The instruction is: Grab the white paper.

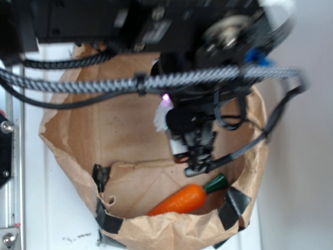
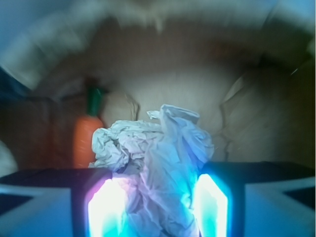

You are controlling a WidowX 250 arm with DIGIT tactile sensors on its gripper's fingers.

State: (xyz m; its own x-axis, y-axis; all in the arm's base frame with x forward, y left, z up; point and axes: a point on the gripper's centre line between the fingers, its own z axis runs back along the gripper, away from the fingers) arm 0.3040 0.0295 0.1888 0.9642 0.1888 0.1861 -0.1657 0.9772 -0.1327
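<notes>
**Paper between the tool's pads, inside the bag**

While the arm hangs over the bag (image 1: 78, 135), the tool (image 1: 179, 143) sits down inside it, and the wrist view shows the paper (image 2: 158, 163) filling the gap between the two glowing pads (image 2: 106, 207). Both pads press against the wad's sides, so the tool is closed onto the paper. Most of the crumpled wad bulges up and forward past the pads, its creases lit pink on the left side and blue on the right.

From the exterior view only a small white patch of the paper (image 1: 160, 119) shows beside the tool, under a pink glow; arm and cables hide the rest (the picture is blurred there too). Whether the wad touches the bag's floor or is clear of it, I cannot tell.

A carrot (image 1: 182, 200) lies on the bag's floor near the front wall, orange body pointing left, green top to the right. In the wrist view the carrot (image 2: 85, 140) stands behind and to the left of the paper, apart from it. Black tape (image 1: 232, 205) patches the bag's rim in several places. The bag rests on a white table (image 1: 57, 219).
</notes>
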